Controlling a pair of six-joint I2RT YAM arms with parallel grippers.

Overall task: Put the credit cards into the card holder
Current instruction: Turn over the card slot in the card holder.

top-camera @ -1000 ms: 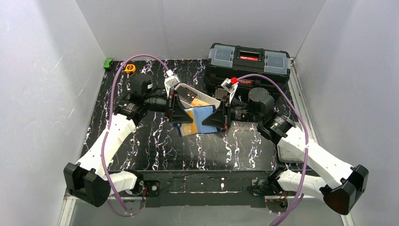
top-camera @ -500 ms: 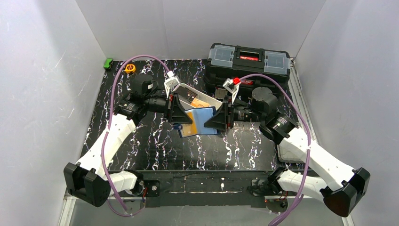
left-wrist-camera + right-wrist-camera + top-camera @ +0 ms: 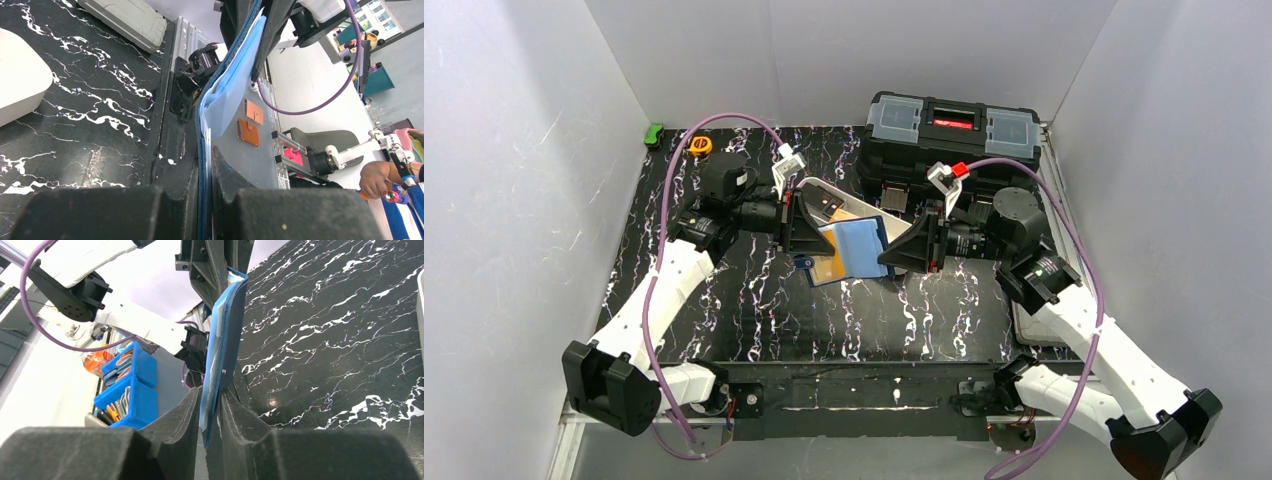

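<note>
The card holder (image 3: 861,243) hangs spread open above the table, just in front of the black toolbox (image 3: 953,130) and toward that box's left end, its lighter blue inside turned up to the overhead camera. It is held from one side. The left gripper (image 3: 808,236) pinches the edge farther from the toolbox, and the right gripper (image 3: 887,257) is part open around the opposite edge. The left wrist view shows its fingers clamped flat on the navy fold, the right one its fingers apart. This one-sided hold appears meant to keep the pockets open and steady.

An orange-yellow card (image 3: 828,267) shows at the holder's corner farthest from the toolbox; whether it is seated in a pocket cannot be told. The left pincer is occupied and not free to fetch another card.

The white tray (image 3: 816,184) lies between the holder and the toolbox's left front corner, with what look like an orange and a dark card inside.

The table (image 3: 764,310) is black with white marble veining and is boxed in by plain white walls. A yellow tape measure (image 3: 701,145) sits well left of the toolbox, at the far edge.
</note>
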